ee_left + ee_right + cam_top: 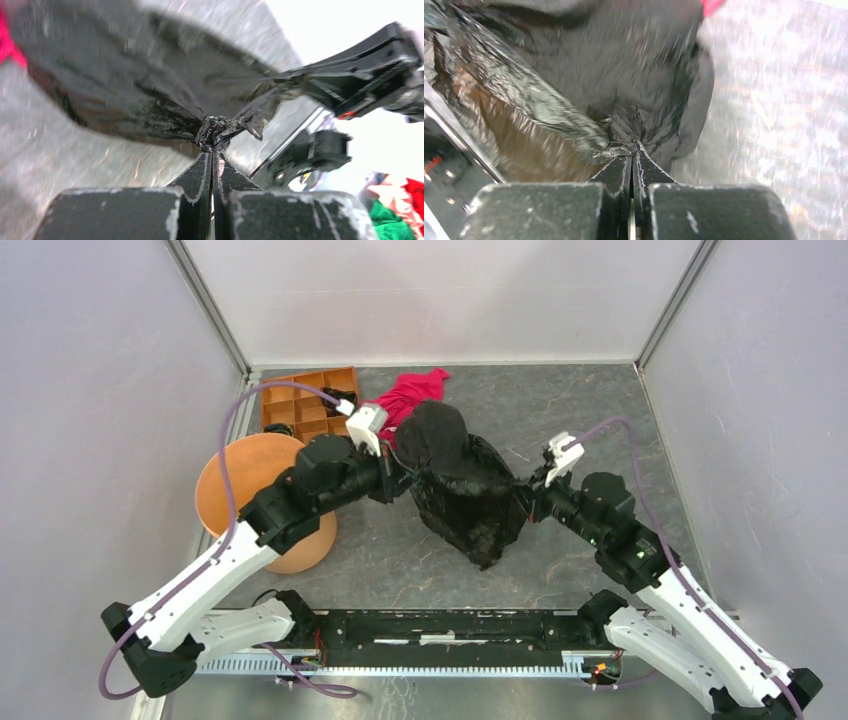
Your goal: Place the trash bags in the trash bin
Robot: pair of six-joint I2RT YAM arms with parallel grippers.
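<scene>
A big glossy black trash bag [462, 480] hangs stretched between my two grippers over the middle of the table. My left gripper [400, 478] is shut on its left edge; the pinched film [214, 131] shows bunched at my fingertips in the left wrist view. My right gripper [528, 500] is shut on the right edge; the film [624, 135] is gathered at its tips. The round orange-brown trash bin [262, 498] stands at the left, partly under my left arm, apart from the bag.
A flat orange tray with square compartments [308, 402] sits at the back left. A red-pink cloth [412, 395] lies behind the bag. Grey walls close in the table on three sides.
</scene>
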